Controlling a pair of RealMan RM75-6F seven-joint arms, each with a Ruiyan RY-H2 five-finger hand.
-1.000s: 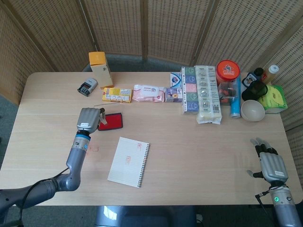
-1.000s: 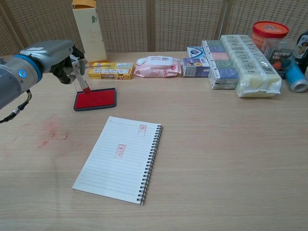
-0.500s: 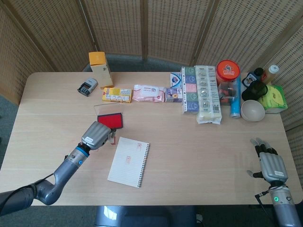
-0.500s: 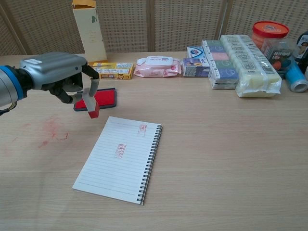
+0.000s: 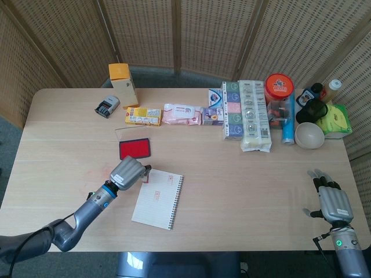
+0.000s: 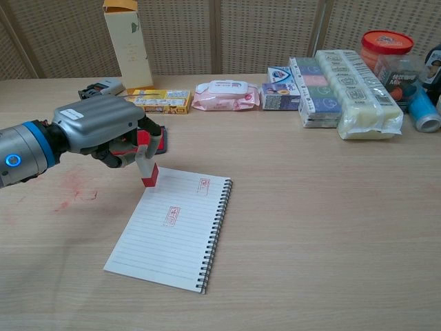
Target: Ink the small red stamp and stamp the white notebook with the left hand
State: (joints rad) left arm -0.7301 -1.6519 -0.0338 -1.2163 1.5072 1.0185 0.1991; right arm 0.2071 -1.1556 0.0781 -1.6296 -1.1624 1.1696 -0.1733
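Note:
My left hand (image 6: 103, 131) (image 5: 128, 173) holds the small red stamp (image 6: 148, 171), red end down, just above the top left corner of the white notebook (image 6: 173, 225) (image 5: 159, 198). The notebook lies open on the table with two red imprints on its lined page. The red ink pad (image 5: 134, 149) sits behind the hand; in the chest view the hand hides most of it. My right hand (image 5: 332, 203) rests open at the table's near right edge, holding nothing.
A row of boxes and packets lines the back: yellow box (image 6: 158, 101), pink wipes (image 6: 227, 95), long packs (image 6: 348, 92), red-lidded jar (image 6: 386, 48). A tall carton (image 6: 127, 41) and a black stamper (image 5: 107, 106) stand back left. Red ink smears (image 6: 76, 189) mark the table.
My left hand has carried the stamp from over the ink pad toward me and rightward, down to the notebook's top left corner. The right hand has stayed still.

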